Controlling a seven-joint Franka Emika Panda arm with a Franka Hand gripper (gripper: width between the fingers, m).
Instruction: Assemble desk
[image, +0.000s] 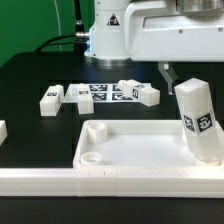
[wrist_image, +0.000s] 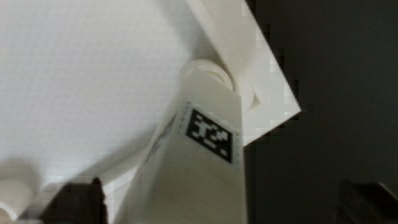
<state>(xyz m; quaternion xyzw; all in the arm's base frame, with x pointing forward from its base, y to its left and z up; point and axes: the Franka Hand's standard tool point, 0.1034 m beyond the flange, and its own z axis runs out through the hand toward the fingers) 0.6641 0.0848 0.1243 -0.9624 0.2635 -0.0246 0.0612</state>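
The white desk top (image: 130, 128), a tray with a raised rim, lies near the front of the black table. One white square-section leg (image: 198, 118) with a black-and-white tag leans to the left in the tray's corner at the exterior view's right. My gripper (image: 190, 74) hangs over that leg's upper end, one dark finger (image: 166, 73) showing beside it. In the wrist view the leg (wrist_image: 192, 170) runs between the two dark fingers (wrist_image: 80, 203) with a gap on each side, so the gripper (wrist_image: 222, 206) is open and holds nothing. The desk top (wrist_image: 89, 80) fills the left part of the background there.
Three loose white tagged legs (image: 52, 99) (image: 80, 93) (image: 148, 95) lie on the table behind the tray, around the marker board (image: 104, 93). A long white border rail (image: 40, 181) runs along the front edge. The robot's white base (image: 105, 30) stands at the back.
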